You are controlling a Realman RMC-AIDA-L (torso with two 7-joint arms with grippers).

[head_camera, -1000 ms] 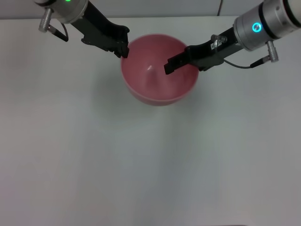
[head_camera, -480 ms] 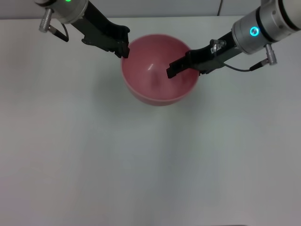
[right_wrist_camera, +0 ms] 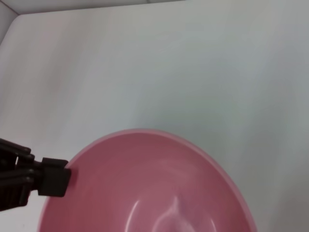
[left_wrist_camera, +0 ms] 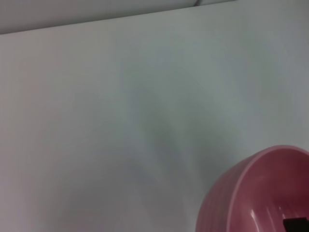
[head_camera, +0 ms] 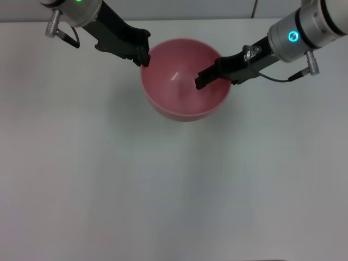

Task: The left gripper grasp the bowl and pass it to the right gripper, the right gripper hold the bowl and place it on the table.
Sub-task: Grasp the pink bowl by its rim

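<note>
Left gripper (head_camera: 142, 56): clamped on the pink bowl's (head_camera: 182, 100) left rim, holding it above the white table (head_camera: 163, 190), apparently for handover. Right gripper (head_camera: 200, 82): fingertips over the right rim, one inside the bowl; grip cannot be judged, presumably poised to take it.

Left arm shows a silver-white cylinder with a green glowing ring, a small metal plug and black cable at its side, ending in the black left pincer (head_camera: 142, 56). Right arm is silver-grey, blue-cyan ring lit, grey connector with thin black cable, and the slim black right pincer (head_camera: 200, 82) carries a small shiny metal fitting.
</note>
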